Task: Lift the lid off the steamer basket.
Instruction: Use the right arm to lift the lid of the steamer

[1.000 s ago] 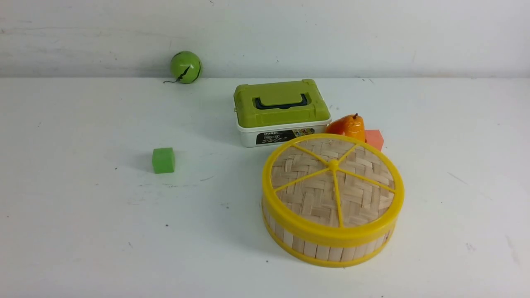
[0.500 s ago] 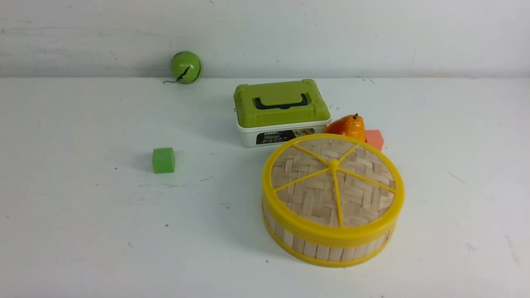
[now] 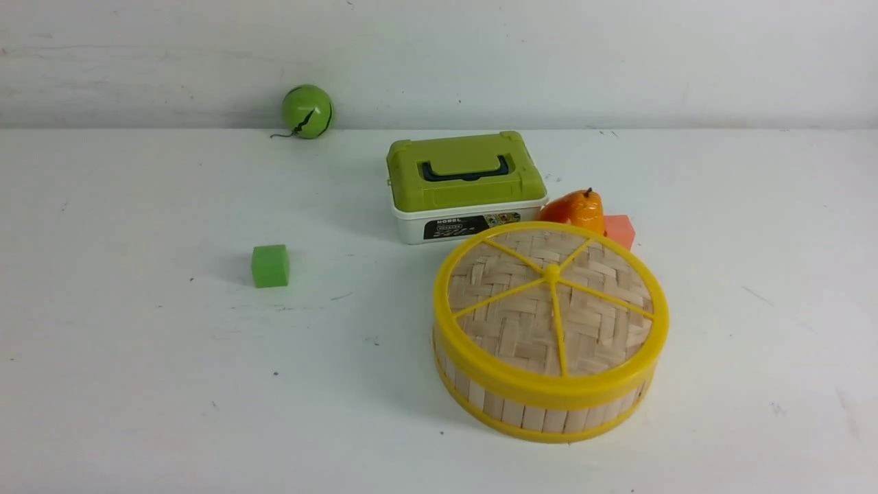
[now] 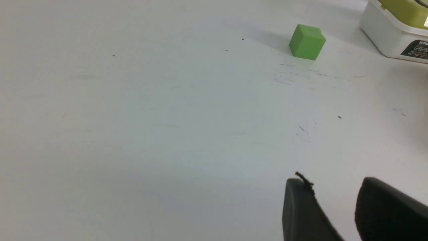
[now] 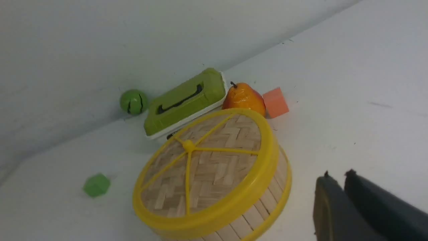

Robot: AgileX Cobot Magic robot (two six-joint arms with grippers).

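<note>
The lid [image 3: 549,309], a woven bamboo disc with a yellow rim and yellow spokes, sits closed on the steamer basket [image 3: 542,415] at the table's front right. Both also show in the right wrist view, the lid [image 5: 204,167] on the basket [image 5: 267,204]. My right gripper [image 5: 337,174] is shut and empty, hovering above the table beside the basket and apart from it. My left gripper [image 4: 332,182] is open and empty over bare table, well short of the green cube [image 4: 307,42]. Neither gripper shows in the front view.
A white box with a green handled lid [image 3: 466,185] stands just behind the basket. An orange pear [image 3: 576,209] and a salmon cube [image 3: 621,230] sit against the basket's far side. A green cube [image 3: 270,265] lies to the left. A green ball [image 3: 307,111] rests at the back wall.
</note>
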